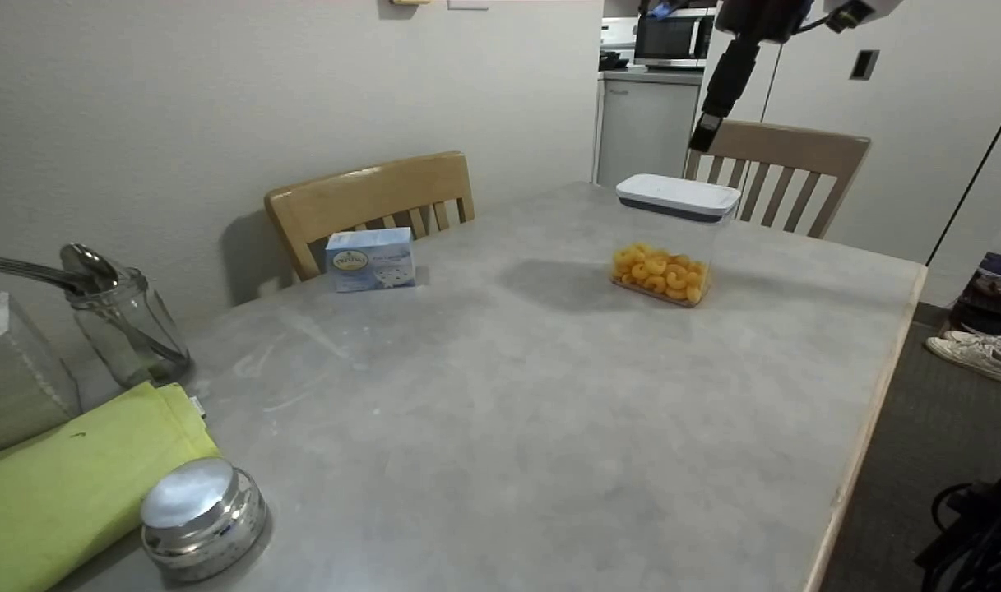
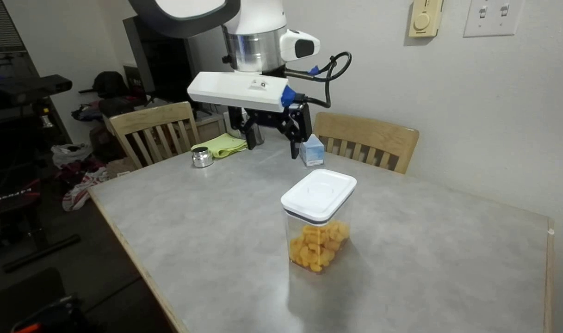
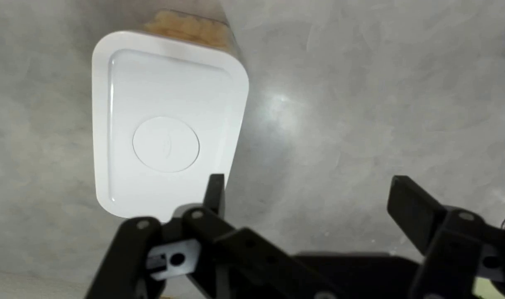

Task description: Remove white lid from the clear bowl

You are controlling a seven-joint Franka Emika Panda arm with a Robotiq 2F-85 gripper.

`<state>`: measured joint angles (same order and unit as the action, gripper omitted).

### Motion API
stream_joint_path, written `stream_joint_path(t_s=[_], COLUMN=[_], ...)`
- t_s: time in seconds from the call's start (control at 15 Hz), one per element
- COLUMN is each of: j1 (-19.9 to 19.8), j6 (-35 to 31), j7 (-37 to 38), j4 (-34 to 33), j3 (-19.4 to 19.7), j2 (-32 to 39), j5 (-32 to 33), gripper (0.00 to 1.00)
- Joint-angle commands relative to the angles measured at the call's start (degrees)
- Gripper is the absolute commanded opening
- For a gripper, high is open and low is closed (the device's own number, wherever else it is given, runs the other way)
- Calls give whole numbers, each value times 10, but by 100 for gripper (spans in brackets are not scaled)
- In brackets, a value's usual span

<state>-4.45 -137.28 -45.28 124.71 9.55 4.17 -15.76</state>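
The white lid (image 1: 678,194) sits on top of the clear bowl (image 1: 660,271), a transparent container with yellow-orange pieces inside. Both also show in an exterior view, the lid (image 2: 319,192) level on the upright bowl (image 2: 317,245). In the wrist view the lid (image 3: 169,95) fills the left side, with a round button in its middle. The bowl (image 3: 190,29) is mostly hidden under it there. My gripper (image 3: 308,182) is open and empty, above the lid and off to one side. One finger overlaps the lid's corner in the wrist view. The gripper (image 2: 272,150) hangs above the table, apart from the lid.
A blue-and-white box (image 1: 373,261) stands near the wall-side chair (image 1: 377,189). A glass jug with utensils (image 1: 130,329), a yellow cloth (image 1: 89,485), a grey block (image 1: 19,378) and a round metal jar (image 1: 202,518) stand at the table's far end from the bowl.
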Motion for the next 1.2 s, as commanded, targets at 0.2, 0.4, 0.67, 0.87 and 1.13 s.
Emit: stream_joint_path(t_s=[0.2, 0.4, 0.67, 0.87, 1.13], j1=[-19, -28, -36, -39, -42], j6=[-31, -38, -42, -31, 2], j7=[15, 55, 106, 160, 245], j4=[-33, -68, -107, -125, -143], j3=[-10, -11, -16, -14, -8], j2=[48, 77, 110, 131, 155], j5=[111, 148, 150, 157, 175], gripper=[100, 75, 52, 32, 5])
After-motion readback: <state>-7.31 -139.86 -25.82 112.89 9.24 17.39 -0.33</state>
